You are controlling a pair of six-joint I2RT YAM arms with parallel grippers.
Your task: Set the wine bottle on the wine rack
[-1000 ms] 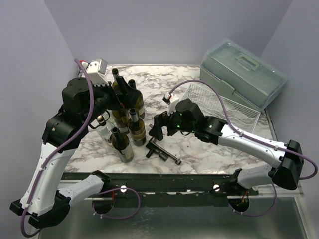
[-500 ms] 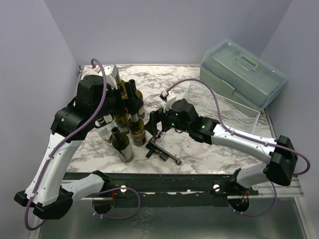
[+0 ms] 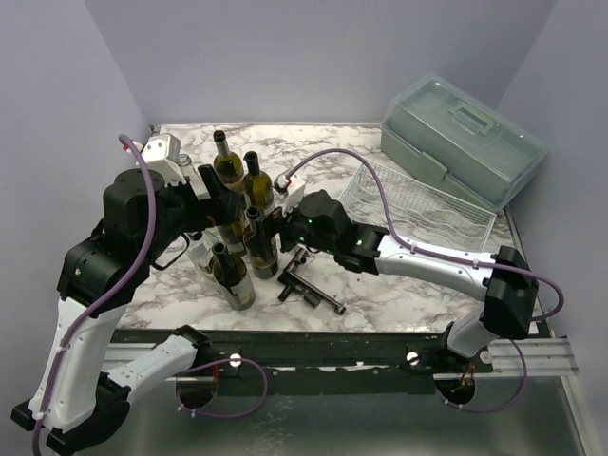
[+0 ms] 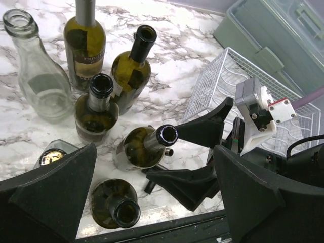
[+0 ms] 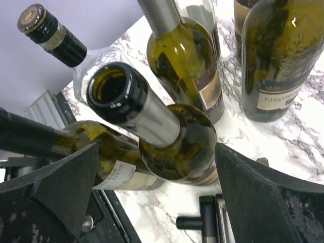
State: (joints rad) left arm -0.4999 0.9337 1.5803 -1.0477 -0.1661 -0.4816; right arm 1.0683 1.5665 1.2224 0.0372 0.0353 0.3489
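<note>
Several green wine bottles (image 3: pixel 237 214) stand clustered left of centre. The silver wire wine rack (image 3: pixel 418 204) lies to the right and holds no bottle; it also shows in the left wrist view (image 4: pixel 217 86). My right gripper (image 3: pixel 275 228) is open, its fingers either side of a silver-necked bottle (image 5: pixel 177 147) without touching it. The left wrist view shows that gripper (image 4: pixel 202 152) around the same bottle (image 4: pixel 144 147). My left gripper (image 3: pixel 217 195) is open and empty above the cluster, with its fingers (image 4: pixel 50 187) wide apart.
A translucent grey-green lidded box (image 3: pixel 465 138) stands at the back right behind the rack. A black metal tool (image 3: pixel 309 290) lies on the marble in front of the bottles. A clear glass bottle (image 4: pixel 38 76) stands at the cluster's left.
My right gripper has moved left from beside the cluster until its open fingers straddle the silver-necked bottle. My left arm swung right, then drew back to the left.
</note>
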